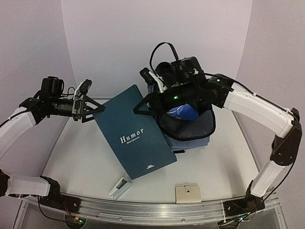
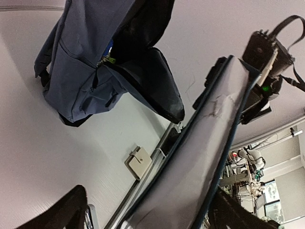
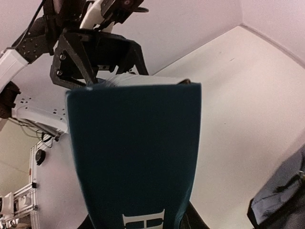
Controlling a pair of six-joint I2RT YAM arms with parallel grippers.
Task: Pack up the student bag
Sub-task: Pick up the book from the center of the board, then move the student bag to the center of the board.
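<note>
A teal hardcover book (image 1: 133, 136) titled "Humor" is tilted above the table, between my two grippers. My right gripper (image 1: 143, 106) is shut on its right edge, and in the right wrist view the cover (image 3: 133, 152) fills the jaws. At the book's upper left corner, my left gripper (image 1: 93, 112) stands open around the edge; its left finger (image 2: 66, 210) is well clear of the book (image 2: 190, 171). The student bag (image 1: 190, 131), slate blue with black lining, stands open behind the book with something blue (image 1: 183, 112) inside.
A small white box (image 1: 120, 187) and a beige snap case (image 1: 188, 193) lie near the table's front rail (image 1: 152, 210). The beige snap case (image 2: 139, 162) also shows below the bag (image 2: 81, 71) in the left wrist view. Walls close in behind and at both sides.
</note>
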